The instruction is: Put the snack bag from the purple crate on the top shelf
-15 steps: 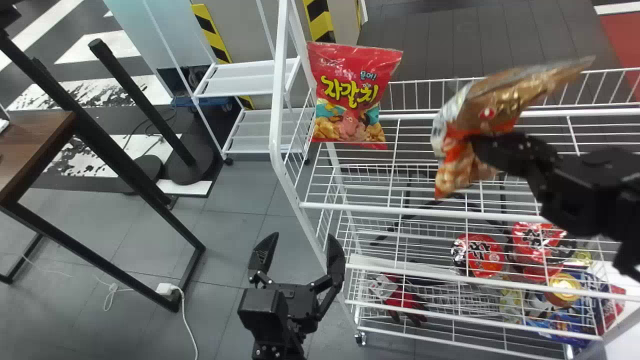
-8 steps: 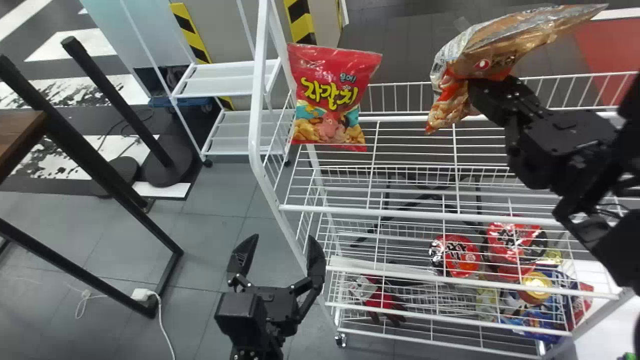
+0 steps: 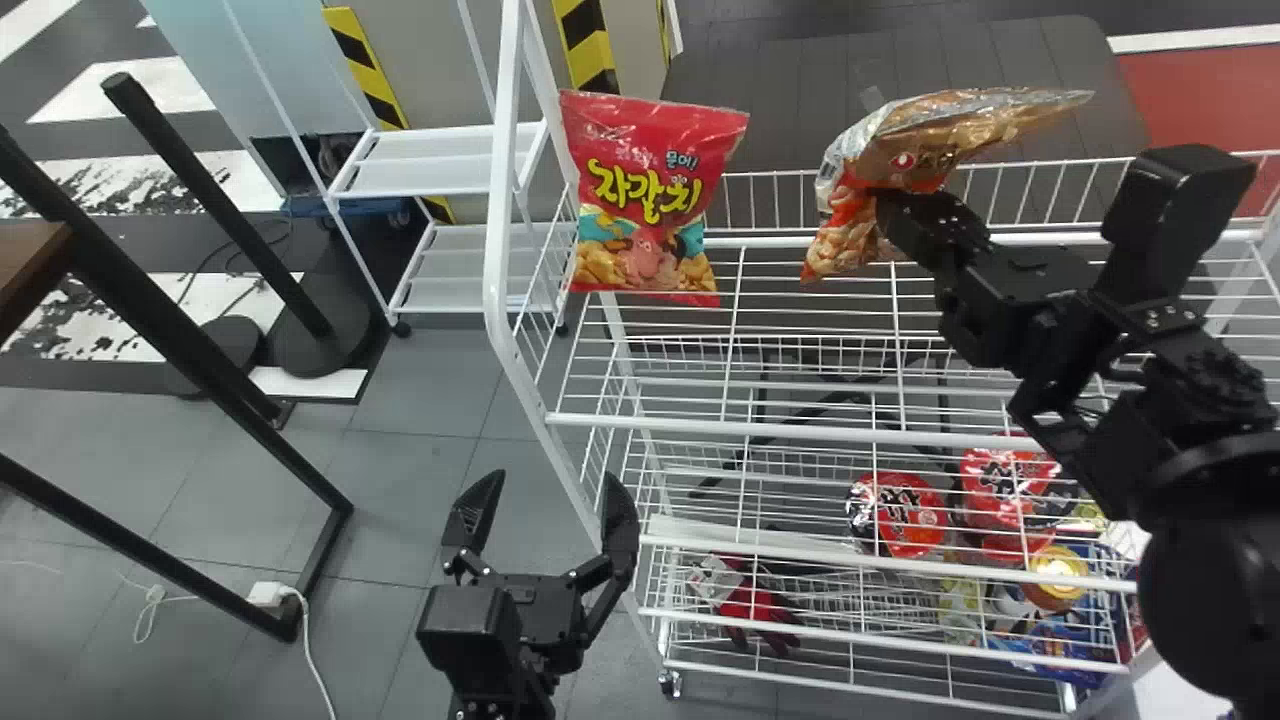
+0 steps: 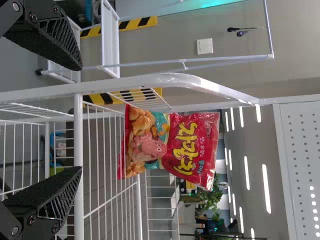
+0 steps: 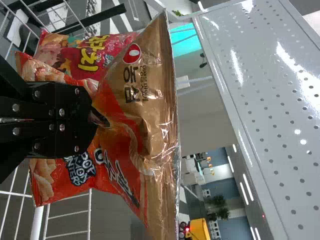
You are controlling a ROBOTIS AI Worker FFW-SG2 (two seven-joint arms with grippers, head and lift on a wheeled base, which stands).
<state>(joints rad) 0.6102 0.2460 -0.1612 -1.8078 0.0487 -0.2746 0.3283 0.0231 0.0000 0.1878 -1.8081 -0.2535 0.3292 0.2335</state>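
Right pincer [image 3: 888,210]: closed on the brown-and-orange bag, pinching it about midway; I have it over the far side of the rack, with the arm on the right.
Brown-and-orange bag [image 3: 920,150]: in that grip at the top shelf [image 3: 800,431] — whether its bottom touches the wires, I can't tell. Its brown end splays toward the right.
Red bag [image 3: 650,195]: upright at the shelf's left end, apart from the one I'm holding in the head view.
Left pincer [image 3: 552,482]: parked near, just left of the white rack [image 3: 497,240], spread wide with nothing between its fingers.
Lower shelves: red packs [image 3: 905,515] and a yellow-topped tub [image 3: 1057,572] to the right — something red and glove-like [image 3: 758,608] toward the left.
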